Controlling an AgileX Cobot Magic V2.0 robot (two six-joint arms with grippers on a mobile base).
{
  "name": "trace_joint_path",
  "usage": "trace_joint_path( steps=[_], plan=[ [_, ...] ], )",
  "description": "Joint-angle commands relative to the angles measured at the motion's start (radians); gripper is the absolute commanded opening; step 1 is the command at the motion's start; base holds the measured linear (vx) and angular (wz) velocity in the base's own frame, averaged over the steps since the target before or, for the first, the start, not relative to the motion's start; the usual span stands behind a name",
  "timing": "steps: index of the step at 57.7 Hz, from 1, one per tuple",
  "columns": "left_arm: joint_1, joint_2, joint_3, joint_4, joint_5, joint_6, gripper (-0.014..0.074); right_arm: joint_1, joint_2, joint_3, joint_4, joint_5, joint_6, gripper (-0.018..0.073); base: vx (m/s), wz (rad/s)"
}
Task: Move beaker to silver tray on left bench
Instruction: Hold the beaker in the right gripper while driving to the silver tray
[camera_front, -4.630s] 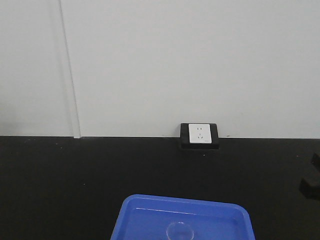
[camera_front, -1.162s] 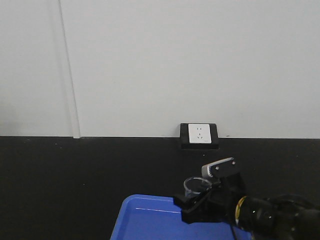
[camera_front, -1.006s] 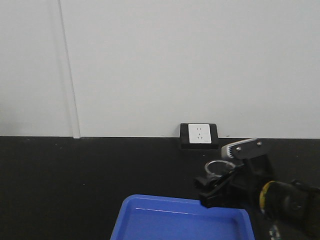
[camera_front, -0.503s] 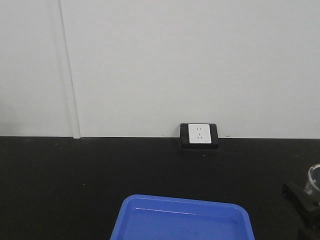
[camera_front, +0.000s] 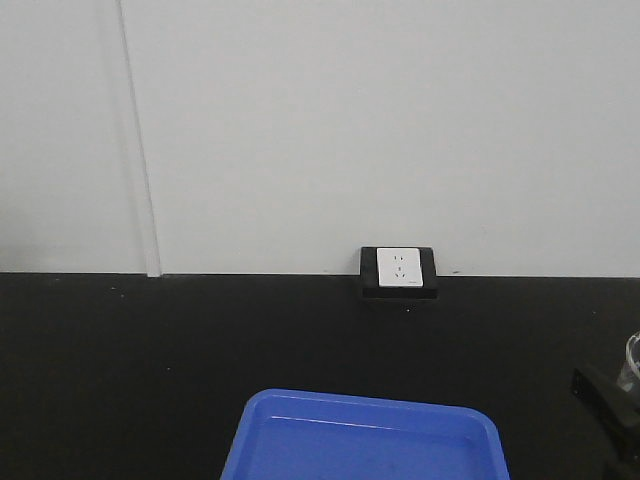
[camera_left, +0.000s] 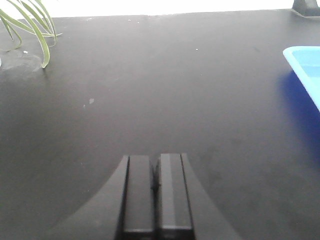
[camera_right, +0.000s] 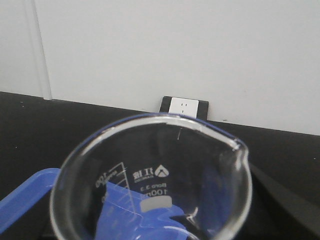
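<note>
Clear glass, rim uppermost: the beaker (camera_right: 150, 185) fills the right wrist view, carried in the right gripper (camera_front: 612, 398). One dark finger (camera_right: 282, 202) lies against the wall of the glass on the gripper's right side. The opposite finger is hidden behind the glass, so the grip is judged to be closed on the beaker rather than seen to be. The vessel looks empty, with its pouring lip turned to the gripper's right.

Below the gripper and to its left lies the blue tray (camera_front: 365, 440), on the black countertop (camera_front: 150, 360). Ahead of the gripper, at the foot of the white wall, sits a wall socket (camera_front: 398, 270).

The left gripper (camera_left: 155, 197) hovers over bare countertop with its jaws pressed together on nothing. The blue tray's corner is ahead and to its right, and a few plant leaves (camera_left: 30, 25) are far ahead to its left.

The silver tray appears in no view, so the step in hand is judged to be transport.

Good practice for this step:
- Keep the rim level and move slowly, since smooth glass slips easily between hard pads.
- Hold the beaker well above the blue tray's rim while crossing it.
- Keep the idle left arm out of the path.
- At the silver tray, lower the beaker until its base rests flat, and only then release.
</note>
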Motion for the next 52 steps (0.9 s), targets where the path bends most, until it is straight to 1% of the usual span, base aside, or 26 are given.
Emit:
trace_joint_path(
  steps=[1,32,52],
  plan=[
    [-0.006,-0.016,0.028,-0.002,-0.078,-0.001,0.0001,-0.004,-0.006,-0.030,-0.015,-0.017,-0.008,-0.0007,0.00,0.00],
    [-0.006,-0.016,0.028,-0.002,-0.078,-0.001,0.0001,-0.004,-0.006,-0.030,-0.015,-0.017,-0.008,-0.0007,-0.02,0.00],
    [-0.006,-0.016,0.028,-0.002,-0.078,-0.001,0.0001,-0.004,-0.006,-0.030,-0.015,-0.017,-0.008,-0.0007,-0.18,-0.04]
  ],
)
